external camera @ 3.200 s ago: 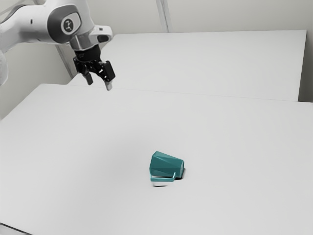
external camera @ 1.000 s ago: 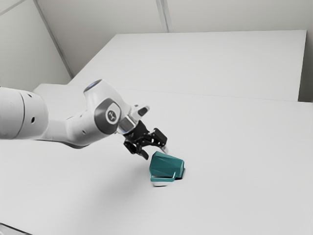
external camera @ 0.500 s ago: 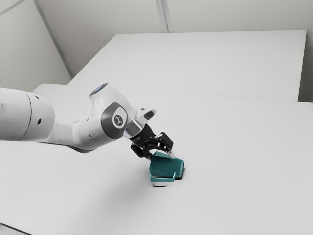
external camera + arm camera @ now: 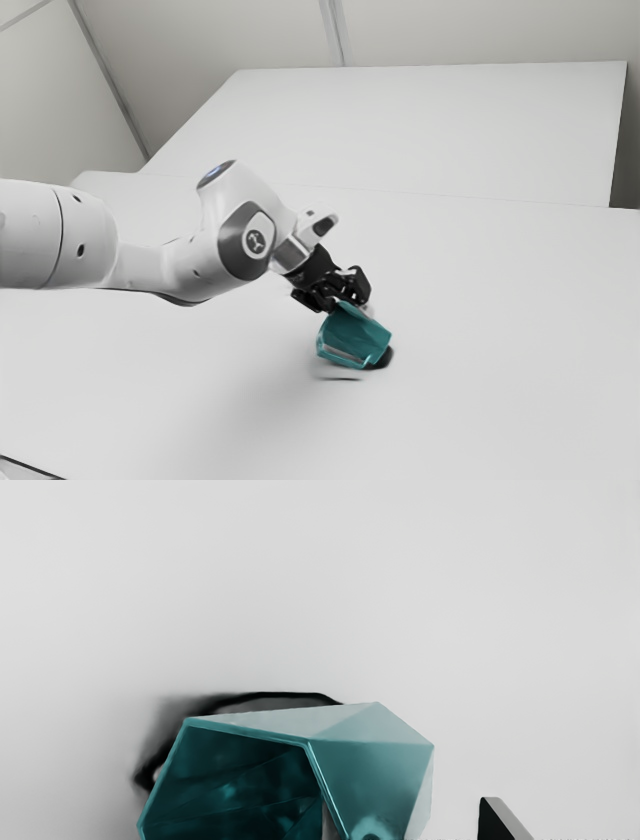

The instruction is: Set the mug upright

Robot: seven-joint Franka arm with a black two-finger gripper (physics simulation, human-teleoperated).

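The mug (image 4: 353,338) is leaning aslant over the table (image 4: 500,300), its mouth facing roughly ten o'clock in the exterior view. The claw (image 4: 348,308) is working released at its twelve o'clock, one finger (image 4: 500,822) standing clear. Good uprighting is probably needing a square wall grip, then slow turning.

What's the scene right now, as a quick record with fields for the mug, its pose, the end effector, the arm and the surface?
object: teal faceted mug
pose: tilted, not upright
mouth: toward the wrist camera, inside visible
end effector: black, at the mug's rim; grip unclear
arm: white and gray, from the exterior view's left
surface: pale table
shadow: dark, beside the mug
task status: mug not yet upright
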